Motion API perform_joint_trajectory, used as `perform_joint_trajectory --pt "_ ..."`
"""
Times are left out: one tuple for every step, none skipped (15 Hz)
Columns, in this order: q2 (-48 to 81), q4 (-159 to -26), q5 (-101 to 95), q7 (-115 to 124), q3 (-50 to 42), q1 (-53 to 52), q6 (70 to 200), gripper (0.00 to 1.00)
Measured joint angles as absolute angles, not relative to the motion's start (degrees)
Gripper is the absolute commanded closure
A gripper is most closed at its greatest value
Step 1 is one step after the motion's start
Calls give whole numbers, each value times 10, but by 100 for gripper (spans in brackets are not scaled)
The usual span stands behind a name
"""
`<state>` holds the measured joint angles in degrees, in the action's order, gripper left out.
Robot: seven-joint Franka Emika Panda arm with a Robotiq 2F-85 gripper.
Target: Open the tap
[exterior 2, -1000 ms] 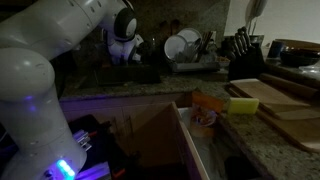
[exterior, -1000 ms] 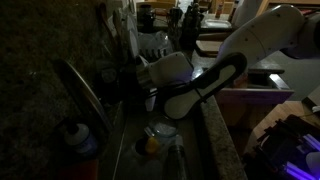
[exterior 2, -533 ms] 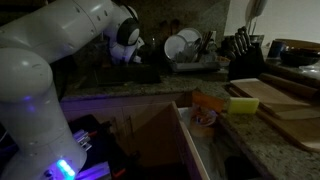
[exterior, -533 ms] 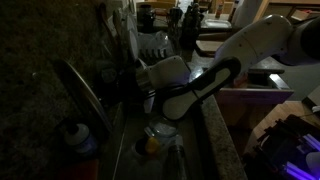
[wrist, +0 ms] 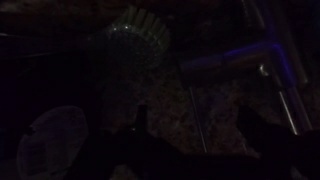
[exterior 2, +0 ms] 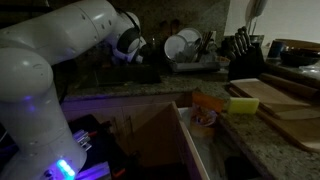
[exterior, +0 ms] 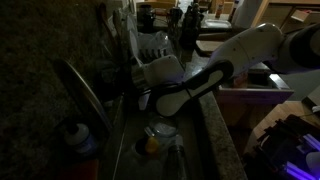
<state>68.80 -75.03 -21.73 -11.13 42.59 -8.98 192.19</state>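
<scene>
The tap (exterior: 80, 88) is a long slim arched spout of shiny grey metal by the back wall, over the sink. In the wrist view a shiny metal pipe with an elbow (wrist: 272, 66), lit purple, stands at the upper right; it looks like part of the tap. My gripper (exterior: 128, 86) is low at the back of the sink, to the right of the spout, and also shows in an exterior view (exterior 2: 140, 68). In the wrist view its two dark fingers (wrist: 192, 125) stand apart with nothing between them. The picture is very dark.
A pale bottle (exterior: 78, 136) with a dark cap stands at the side of the sink. Dishes lie in the sink (exterior: 155, 138). A wire dish rack (exterior 2: 186, 48) with plates, a knife block (exterior 2: 244, 52), cutting boards (exterior 2: 278, 100) and an open drawer (exterior 2: 200, 130) are nearby. A round brush (wrist: 135, 45) is ahead.
The arm has leaned further over the sink. The wrist has come down and moved a little toward the back wall. The fingers stay apart.
</scene>
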Motion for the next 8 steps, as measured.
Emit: perform_joint_trajectory --pt "694 -743 -217 -111 426 -90 1919 47" --pt "700 -737 -217 -111 426 -91 1916 55" --pt "704 -732 -217 -111 426 -91 1912 61" --pt "709 -727 -217 -111 427 -91 1910 70" --pt "712 -724 -218 -111 428 -91 1909 77" --pt "715 -722 -218 -111 428 -91 1909 82" --pt "716 -721 -219 -111 430 -91 1909 85" --pt "717 -719 -219 -111 432 -91 1909 49"
